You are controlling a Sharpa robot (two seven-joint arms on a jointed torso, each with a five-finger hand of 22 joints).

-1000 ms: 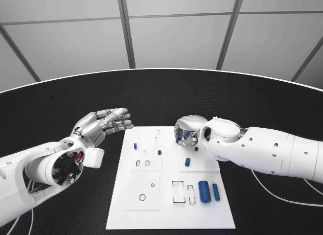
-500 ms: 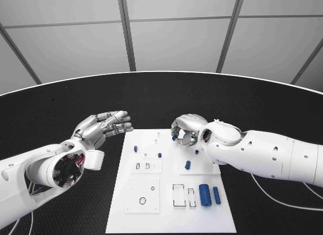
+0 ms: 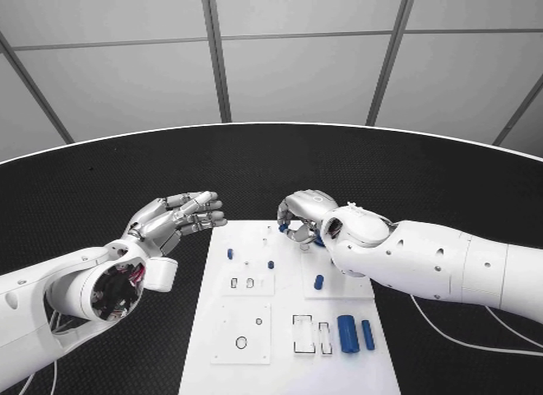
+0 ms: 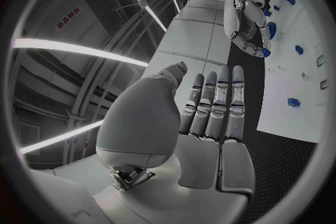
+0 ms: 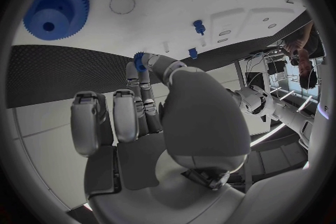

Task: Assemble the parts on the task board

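While right hand [image 3: 303, 216] pinches small gear [image 5: 139, 60], big gear [image 5: 56, 8] lies beside.

Task board [image 3: 254, 346] at centre of tabletop [image 3: 118, 189], reaching toward 6 o'clock. Left hand [image 3: 177, 218] beyond board's 10 o'clock corner, over tabletop, apart from board. Right hand [image 3: 303, 216] above board's 12 o'clock edge, small gear [image 5: 139, 61] pinched at fingertips. Large cylinder [image 3: 347, 333] and slimmer pin [image 3: 368, 333] side by side on board at 5 o'clock. Short peg [image 3: 317, 282] near board's middle, toward 3 o'clock. Large gear [image 5: 56, 9] lying on board.
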